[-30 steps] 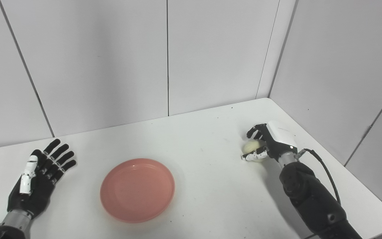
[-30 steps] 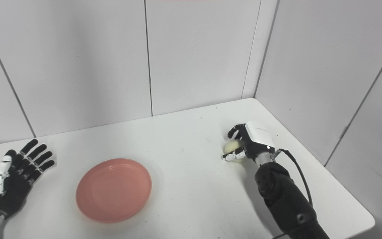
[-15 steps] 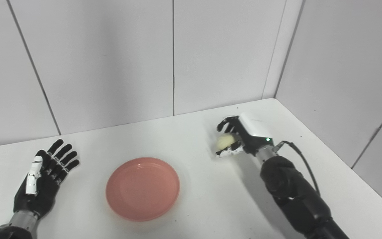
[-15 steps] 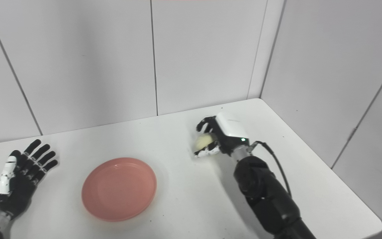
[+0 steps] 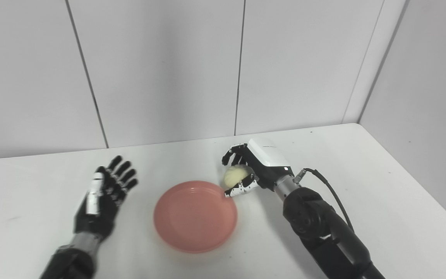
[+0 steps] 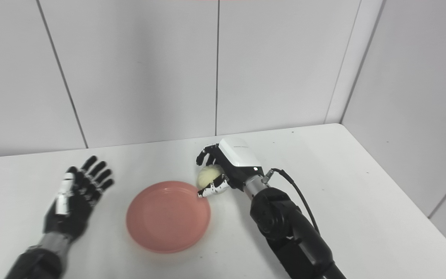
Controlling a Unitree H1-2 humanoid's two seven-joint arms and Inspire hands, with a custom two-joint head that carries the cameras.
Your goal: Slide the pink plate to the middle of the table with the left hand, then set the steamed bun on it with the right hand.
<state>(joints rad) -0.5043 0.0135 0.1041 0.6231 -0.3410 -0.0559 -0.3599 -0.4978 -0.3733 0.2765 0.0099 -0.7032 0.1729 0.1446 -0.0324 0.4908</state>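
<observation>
A white desk (image 5: 362, 201) seen from above, walled by pale panels at the far side and right.

Nearest, at the middle, lies a pink plate (image 5: 195, 216), shallow, round and bare. It looks stiff and smooth, likely a light plastic or ceramic dish that would glide easily over the desk if pushed at its rim.

To its left, well apart from it, the left hand (image 5: 105, 197) rests just over or on the desk, palm up, fingers spread and straight, holding nothing.

Just beyond the plate's far right rim is the right hand (image 5: 252, 170), its arm coming in from the near right. Its fingers and thumb are curled around a bun (image 5: 235, 175), pale yellow-white and rounded. The bun is held clear of the desk, beside the plate's edge rather than above its middle.

The bun appears soft and light, so it would probably dent under a hard squeeze. A loose wrap around its sides, as shown here, seems the safest hold. Its surface looks matt, not slippery.
</observation>
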